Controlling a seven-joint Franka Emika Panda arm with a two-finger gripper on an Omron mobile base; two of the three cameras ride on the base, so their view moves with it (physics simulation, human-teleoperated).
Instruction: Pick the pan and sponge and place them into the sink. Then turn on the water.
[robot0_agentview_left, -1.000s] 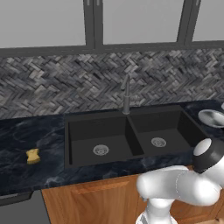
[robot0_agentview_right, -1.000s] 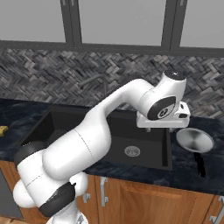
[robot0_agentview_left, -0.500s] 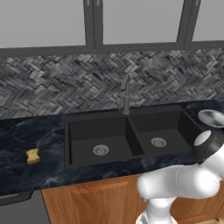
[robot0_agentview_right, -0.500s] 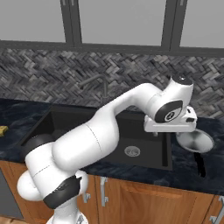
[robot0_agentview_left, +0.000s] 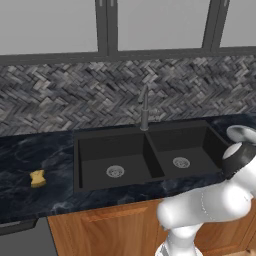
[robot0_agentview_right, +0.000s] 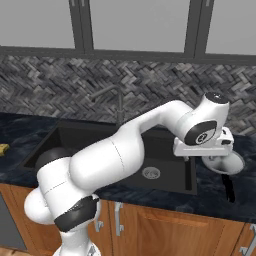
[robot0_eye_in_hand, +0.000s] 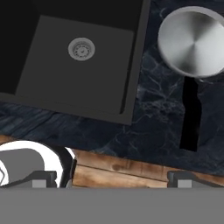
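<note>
Hand view shows the gripper with fingers wide apart, above the counter, near the pan beside the sink

Premises: a domestic kitchen. Evidence: black double-basin sink with faucet, dark marble counter, herringbone backsplash, wooden cabinets.

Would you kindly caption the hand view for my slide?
Open gripper above the counter edge, with the pan on dark marble counter right of the sink.
</note>
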